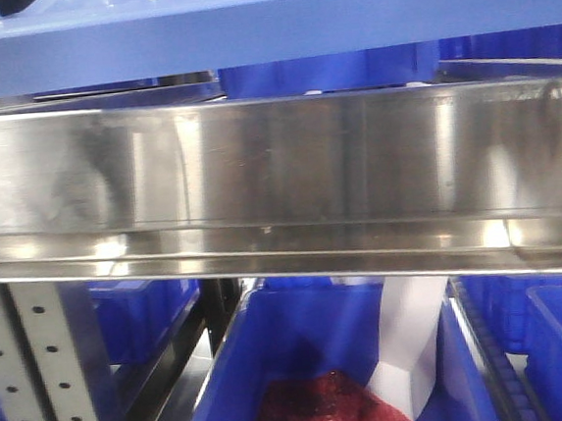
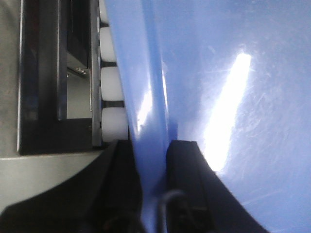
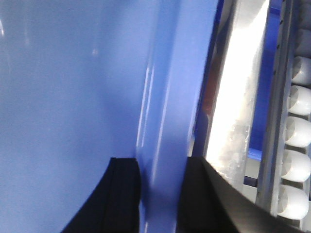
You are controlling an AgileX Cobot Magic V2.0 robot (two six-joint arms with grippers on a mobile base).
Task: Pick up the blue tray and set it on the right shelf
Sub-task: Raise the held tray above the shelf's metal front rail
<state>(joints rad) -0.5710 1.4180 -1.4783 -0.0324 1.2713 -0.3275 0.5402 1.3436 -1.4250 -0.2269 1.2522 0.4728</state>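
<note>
In the front view, the blue tray (image 1: 264, 20) is a pale band across the top of the picture, above the tall shiny front lip of the right shelf (image 1: 277, 162). We cannot tell whether it rests on anything there. A perforated upright (image 1: 40, 379) stands at the lower left, and deep, darker blue bins (image 1: 302, 337) sit underneath, one holding something red (image 1: 318, 409). We judge the step in hand to be carrying the tray over that lip. We should hold it level, move both ends together, clear the lip fully before going inward, and lower it evenly. A tilt could catch the rim on the steel.

In the left wrist view, the left gripper (image 2: 151, 155) is closed narrowly on the tray's rim, one dark finger on each side of the thin wall. The glossy tray fills the right of the picture. White rollers (image 2: 112, 82) line a dark rail just beside the rim.

In the right wrist view, the right gripper (image 3: 159, 170) pinches the rim likewise, a finger on either side. The tray spreads to the left, and bright steel runs close along the right. We should let go only once the tray sits flat.
</note>
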